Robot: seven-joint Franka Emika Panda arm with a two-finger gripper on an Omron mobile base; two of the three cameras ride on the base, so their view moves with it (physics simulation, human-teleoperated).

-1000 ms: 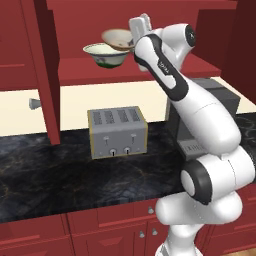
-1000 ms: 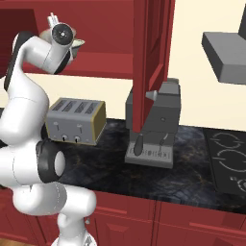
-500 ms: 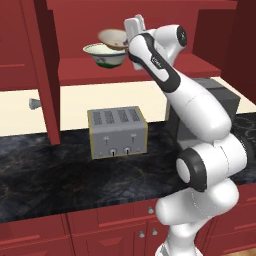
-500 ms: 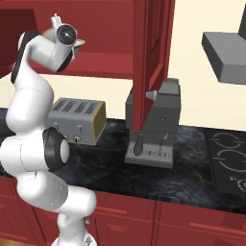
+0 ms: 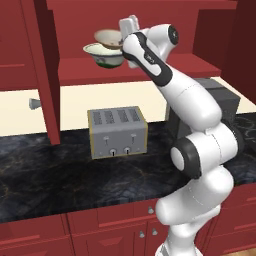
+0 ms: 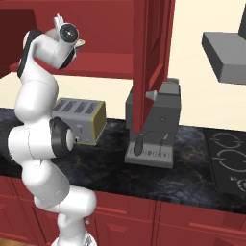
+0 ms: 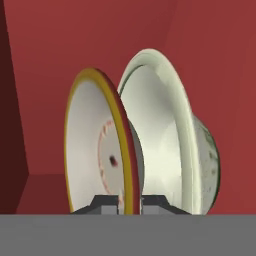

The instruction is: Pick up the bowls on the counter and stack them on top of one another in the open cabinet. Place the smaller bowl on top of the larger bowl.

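1. Since the earlier frame, arm has swung further left and reached deeper toward the open cabinet (image 5: 75, 70); only the smaller bowl went with it. Base hasn't moved: toaster (image 5: 117, 131) and coffee machine (image 6: 153, 122) sit where they were.
2. Claw (image 7: 130, 202) is closed on the rim of the smaller bowl (image 7: 95, 145). In the hand view the tan-yellow edge sits pinched between the two fingertips (image 7: 107, 202).
3. Left base view: smaller bowl (image 5: 110, 37) is up at about 11 o'clock from the wrist, tilted, just above the larger bowl (image 5: 104, 55).
4. Larger bowl is resting on the red shelf. In the hand view its flared rim (image 7: 165, 130) is right beside the small one's back, apparently touching.
5. Step in hand, my read: bringing the smaller bowl over the larger one on the shelf. Only the larger bowl is set down so far, and the counter (image 5: 60, 175) has no bowls left that I can see.
6. Next move needs the hand levelled so the small bowl's rim goes horizontal, then lowered until the small bowl nests inside the larger one on the shelf, before the claw lets go.
7. Risk: releasing while tilted would likely send one or both sliding off the shelf edge.
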